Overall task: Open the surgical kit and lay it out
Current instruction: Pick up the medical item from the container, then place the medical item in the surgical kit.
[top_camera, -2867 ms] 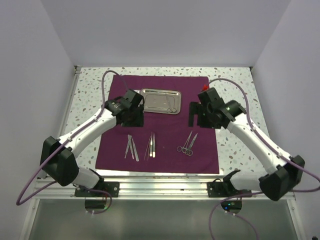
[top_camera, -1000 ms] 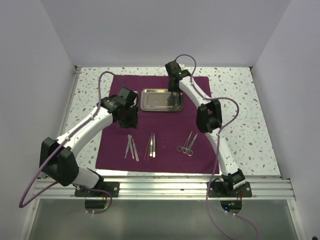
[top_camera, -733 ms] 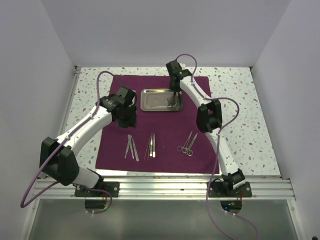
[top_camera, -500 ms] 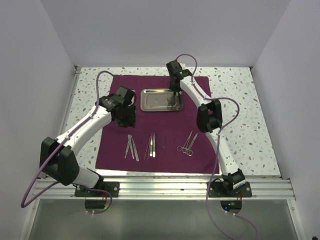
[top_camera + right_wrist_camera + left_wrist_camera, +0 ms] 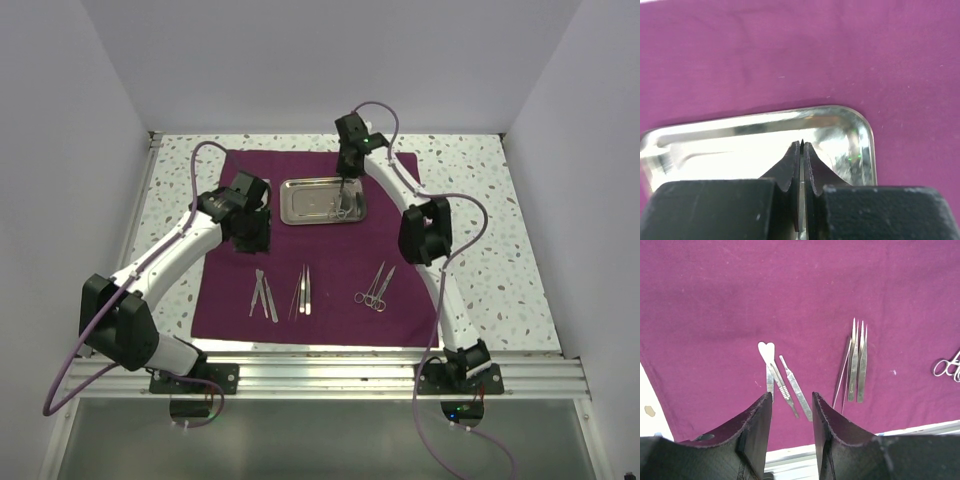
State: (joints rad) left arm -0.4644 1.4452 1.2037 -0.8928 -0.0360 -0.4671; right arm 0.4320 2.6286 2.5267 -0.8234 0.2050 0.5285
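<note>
3 pale walls (image 5: 320,60), speckled table (image 5: 475,210), flat maroon cloth (image 5: 405,305); left gripper (image 5: 791,400) spread, right gripper (image 5: 801,146) closed.

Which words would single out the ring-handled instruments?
Find the maroon cloth spread across the table. Three clusters of steel tools lie along its near half; take the rightmost cluster. Only it has finger-ring handles; the others are straight.

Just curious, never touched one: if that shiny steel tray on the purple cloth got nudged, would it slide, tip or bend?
The tray looks like thin rigid metal, so probably stiff and light. Lying flat with a low rim, it seems unlikely to tip. On the cloth it may drag fabric rather than slide.
</note>
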